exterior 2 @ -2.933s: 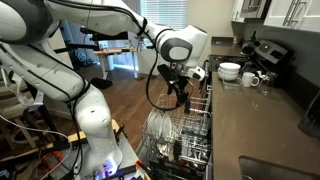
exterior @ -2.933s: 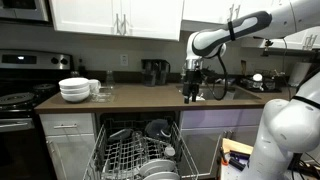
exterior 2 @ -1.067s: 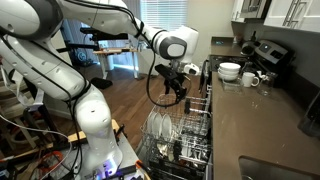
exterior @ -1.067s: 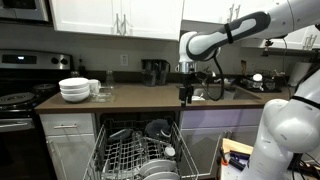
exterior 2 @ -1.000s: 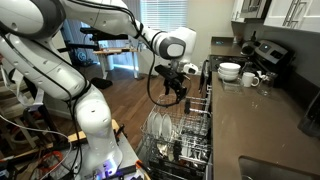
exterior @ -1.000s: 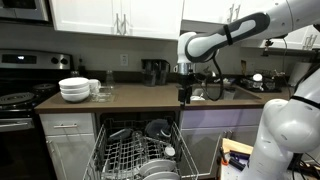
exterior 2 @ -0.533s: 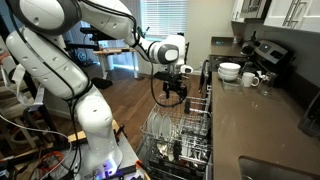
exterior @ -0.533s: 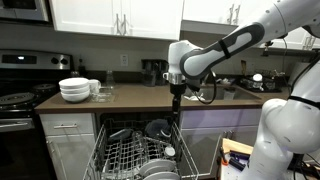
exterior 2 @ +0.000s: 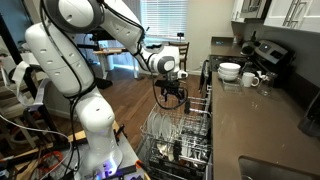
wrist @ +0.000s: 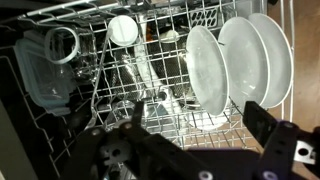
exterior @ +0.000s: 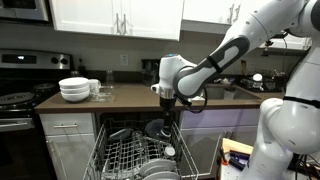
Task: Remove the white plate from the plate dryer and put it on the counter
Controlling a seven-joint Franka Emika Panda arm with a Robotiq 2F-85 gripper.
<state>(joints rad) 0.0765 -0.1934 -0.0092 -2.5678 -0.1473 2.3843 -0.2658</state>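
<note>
The plate dryer [exterior: 128,156] is a pulled-out wire rack below the counter [exterior: 125,101]. In the wrist view three white plates [wrist: 206,66] stand upright side by side in the rack's [wrist: 120,88] tines at the right. My gripper [wrist: 200,128] hangs open above the rack, with one dark finger [wrist: 276,128] just under the plates and nothing between the jaws. In both exterior views the gripper [exterior: 165,110] [exterior 2: 169,96] points down over the rack, where the plates [exterior 2: 159,124] show as pale discs. The dark brown counter [exterior 2: 250,115] runs alongside.
A stack of white bowls [exterior: 74,90] and glasses sit on the counter beside a black stove [exterior: 20,98]. A clear container [wrist: 44,72] and a round cup [wrist: 122,29] lie in the rack. A sink [exterior: 240,92] lies beyond the arm.
The arm has swung sideways over the open rack and come lower. The gripper has stayed open.
</note>
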